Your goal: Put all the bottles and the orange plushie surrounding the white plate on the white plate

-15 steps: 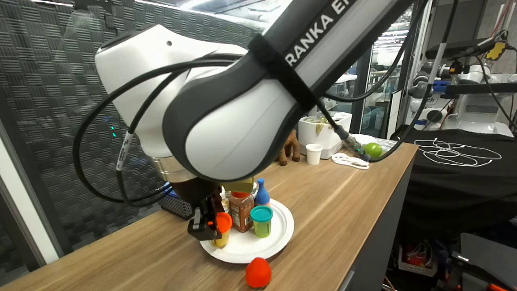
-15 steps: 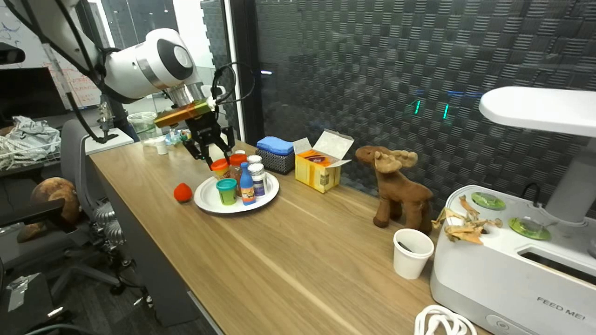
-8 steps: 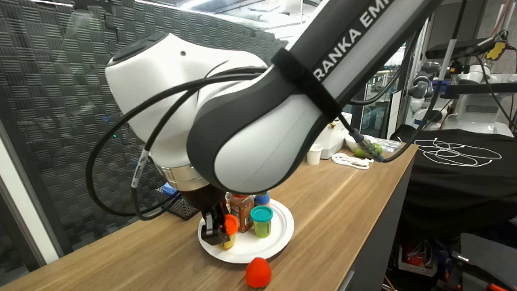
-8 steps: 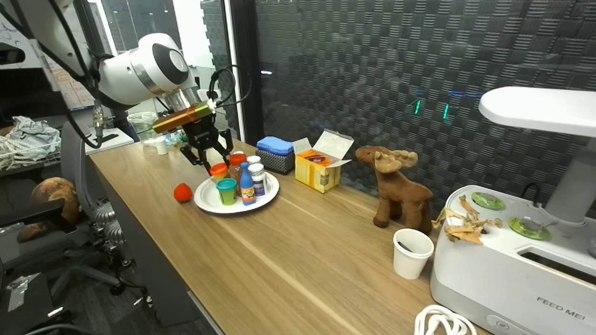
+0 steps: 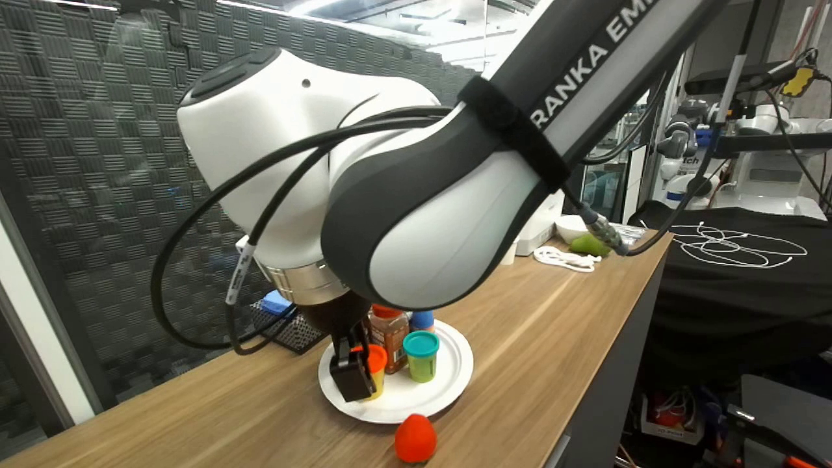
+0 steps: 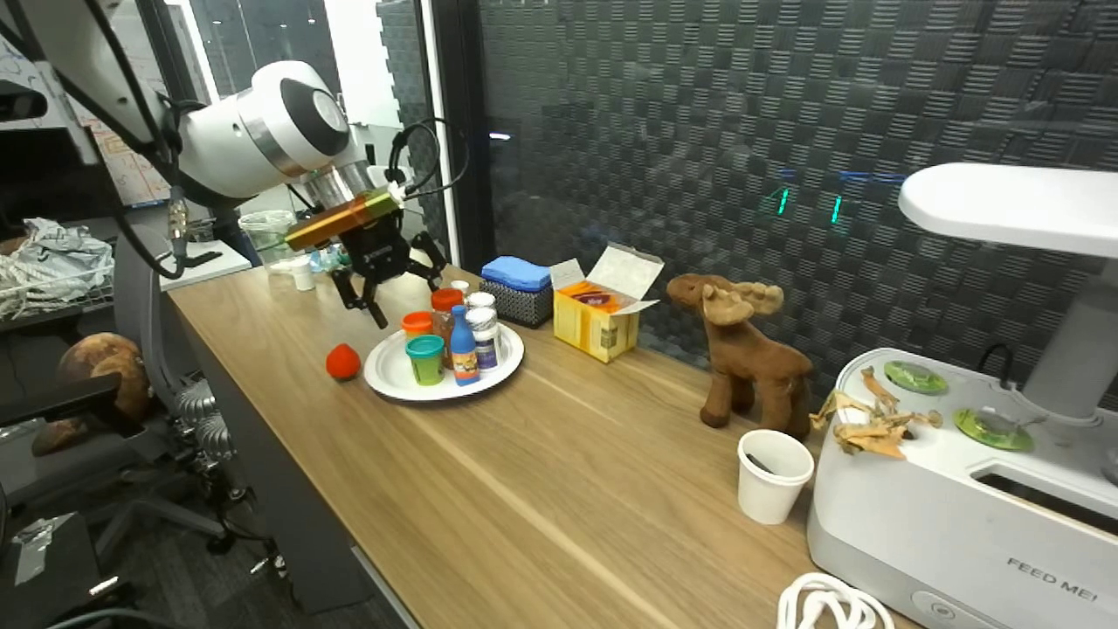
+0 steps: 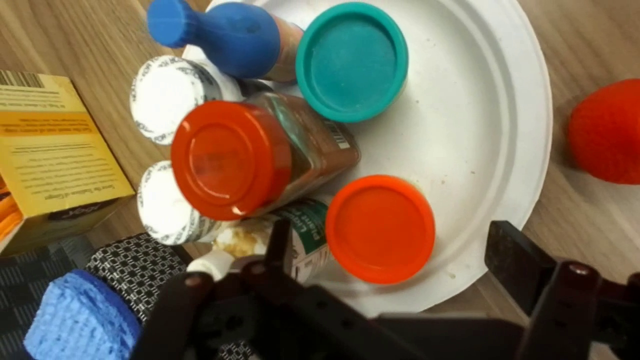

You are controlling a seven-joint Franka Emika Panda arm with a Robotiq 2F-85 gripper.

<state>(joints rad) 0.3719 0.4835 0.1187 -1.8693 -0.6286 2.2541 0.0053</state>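
Orange, rounded fabric plushie (image 7: 611, 132) sits beside the round white plate (image 7: 465, 120), where multicoloured plastic bottles (image 7: 235, 160) cluster, perhaps sparing room; black fingers (image 7: 520, 262) stand apart, empty, presumably clearing the orange plastic lid (image 7: 380, 230).

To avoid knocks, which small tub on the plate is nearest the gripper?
The orange-lidded yellow tub, framed by the open gripper in the wrist view; the green tub stands farther off.

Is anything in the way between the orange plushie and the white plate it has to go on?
Nothing visible: in the wrist view only a strip of wooden tabletop separates the orange plushie from the white plate, and what stands on the plate is set back from that side.
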